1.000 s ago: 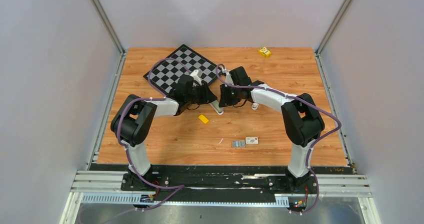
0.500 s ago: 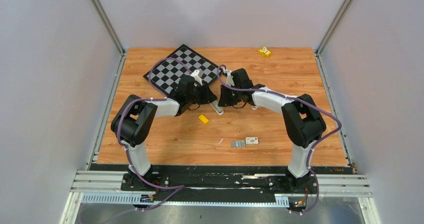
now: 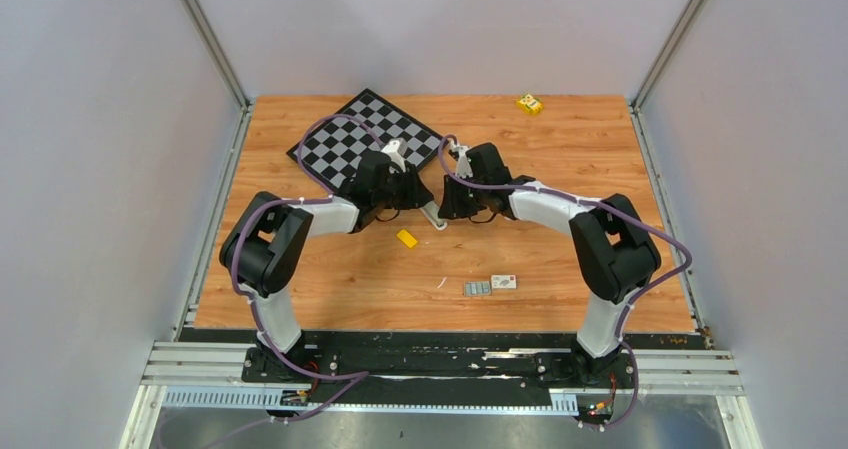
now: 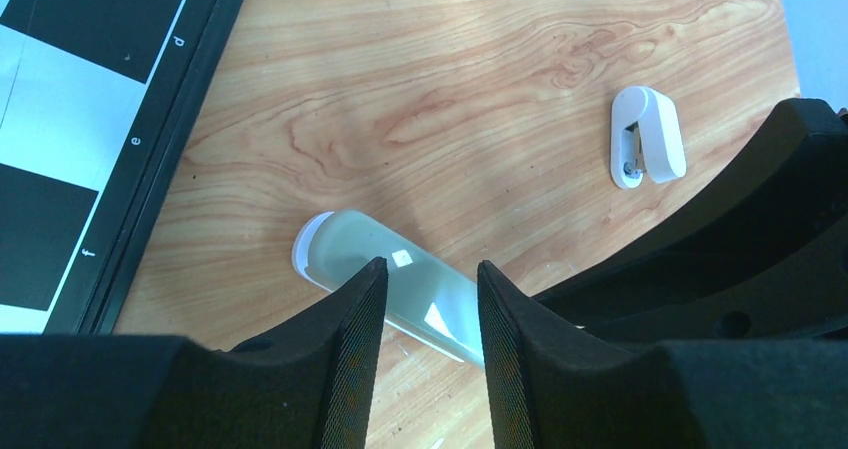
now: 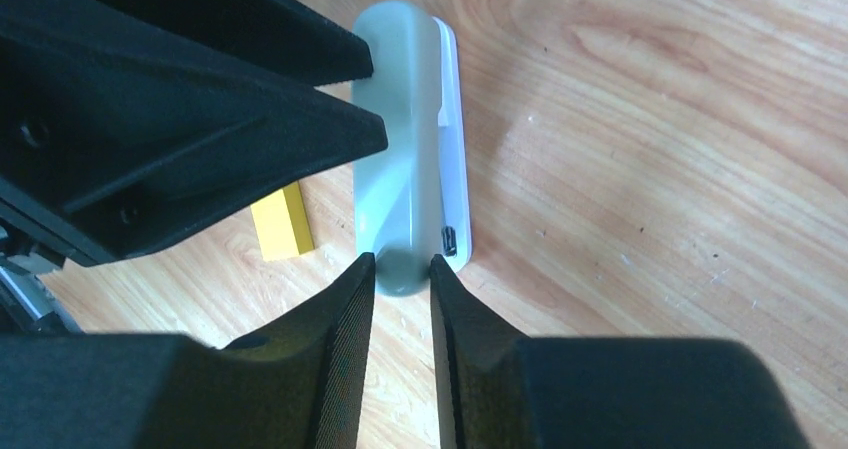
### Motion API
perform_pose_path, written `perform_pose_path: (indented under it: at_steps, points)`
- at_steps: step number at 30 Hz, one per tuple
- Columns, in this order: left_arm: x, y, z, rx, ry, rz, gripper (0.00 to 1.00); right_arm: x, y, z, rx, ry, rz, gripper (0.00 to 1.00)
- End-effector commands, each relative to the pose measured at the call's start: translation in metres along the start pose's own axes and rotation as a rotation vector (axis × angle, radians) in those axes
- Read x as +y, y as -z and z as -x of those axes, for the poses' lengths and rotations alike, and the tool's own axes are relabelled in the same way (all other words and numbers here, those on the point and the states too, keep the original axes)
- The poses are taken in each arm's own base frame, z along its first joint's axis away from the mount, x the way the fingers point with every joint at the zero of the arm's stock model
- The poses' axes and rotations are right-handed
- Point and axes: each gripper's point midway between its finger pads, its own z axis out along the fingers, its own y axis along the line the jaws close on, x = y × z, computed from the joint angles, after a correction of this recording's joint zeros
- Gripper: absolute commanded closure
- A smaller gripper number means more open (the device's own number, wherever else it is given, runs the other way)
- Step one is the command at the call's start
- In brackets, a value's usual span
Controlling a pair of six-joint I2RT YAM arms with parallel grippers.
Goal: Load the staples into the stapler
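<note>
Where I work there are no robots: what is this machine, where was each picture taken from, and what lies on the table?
Two robot arms are bolted to a wooden table. One picture looks down from above; the other two come from cameras on the wrists, so the black prongs in them are each gripper's own fingers. On the table lie a chessboard, a yellow block, staples beside a white box, and a stapler. The left gripper is open over the stapler; whether the right gripper grips its end, I cannot tell.
</note>
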Motion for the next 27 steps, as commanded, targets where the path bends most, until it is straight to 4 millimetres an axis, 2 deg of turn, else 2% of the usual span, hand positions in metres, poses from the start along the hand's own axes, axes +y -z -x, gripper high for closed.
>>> perform_pose_path:
  at_steps: [1,5,9,14,19,23,27]
  points:
    - [0.023,0.010,-0.048,0.171,0.007,0.102,0.57,-0.021,0.011,-0.077,0.271,-0.075,-0.073,0.71]
    - [0.022,0.009,-0.054,0.192,0.003,0.104,0.56,-0.023,0.007,-0.085,0.297,-0.091,-0.077,0.73]
    - [0.027,0.009,-0.061,0.214,0.000,0.123,0.54,-0.030,0.002,-0.102,0.340,-0.130,-0.096,0.74]
    - [0.029,0.007,-0.062,0.225,0.000,0.132,0.54,-0.036,-0.005,-0.113,0.351,-0.164,-0.116,0.75]
    - [0.025,0.008,-0.054,0.213,-0.013,0.129,0.54,-0.032,-0.001,-0.091,0.277,-0.123,-0.103,0.75]
    - [0.018,0.010,-0.045,0.200,-0.014,0.116,0.54,-0.022,0.013,-0.061,0.197,-0.082,-0.090,0.73]
    - [0.003,0.017,-0.025,0.163,-0.027,0.094,0.54,-0.014,0.029,-0.035,0.135,-0.055,-0.087,0.70]
